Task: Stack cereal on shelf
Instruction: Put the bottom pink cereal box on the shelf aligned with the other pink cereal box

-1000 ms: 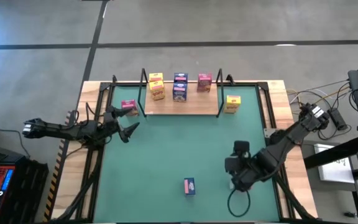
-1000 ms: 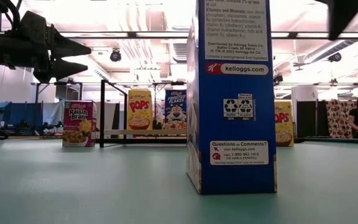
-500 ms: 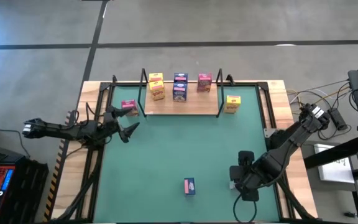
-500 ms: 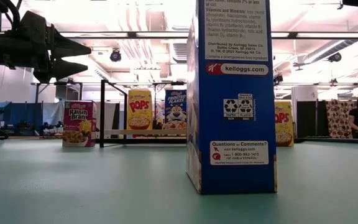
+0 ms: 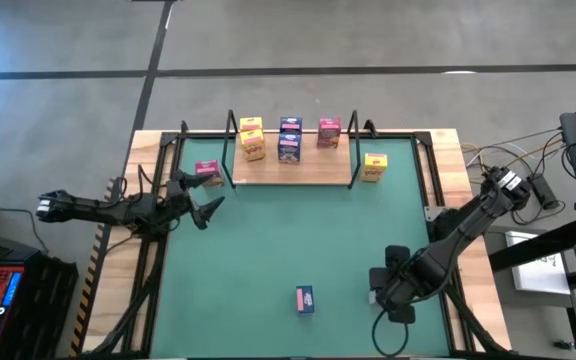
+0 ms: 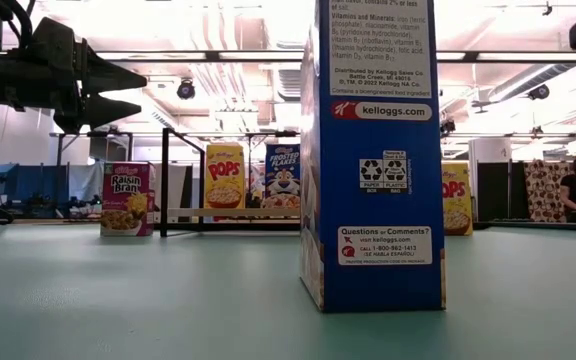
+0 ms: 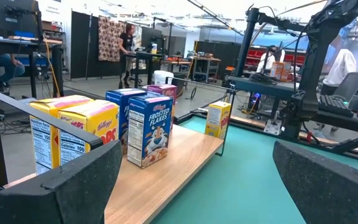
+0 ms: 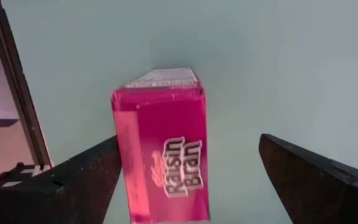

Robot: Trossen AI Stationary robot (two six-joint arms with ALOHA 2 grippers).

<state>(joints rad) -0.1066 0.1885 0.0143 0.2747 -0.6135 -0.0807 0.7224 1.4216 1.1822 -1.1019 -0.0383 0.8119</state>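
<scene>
surface (image 5: 268, 250): a green mat covers it; it carries the shelf at the far side and leaves wide free room in front, probably so that both arms can move.
shelf (image 5: 298, 170): a light wood board with thin black wire uprights at its ends. several cereal boxes stand on it already, in yellow, blue and pink, so i judge the task is partly done.
left tool (image 5: 200, 198): it hovers just beside the left end of the shelf, fingers spread wide and holding nothing. it seems to wait there.
right tool (image 8: 188, 186): low at the near right part of the surface, fingers wide, one on each side of a pink raisin bran box (image 8: 163, 155). whether they touch it i cannot tell; nothing is gripped.
blue box (image 5: 305, 299): stands alone near the front edge, well apart from the shelf, not yet stacked.
yellow box (image 5: 374, 166): on the mat just right of the shelf.
pink box (image 5: 206, 170): on the mat just left of the shelf, near the left tool.
</scene>
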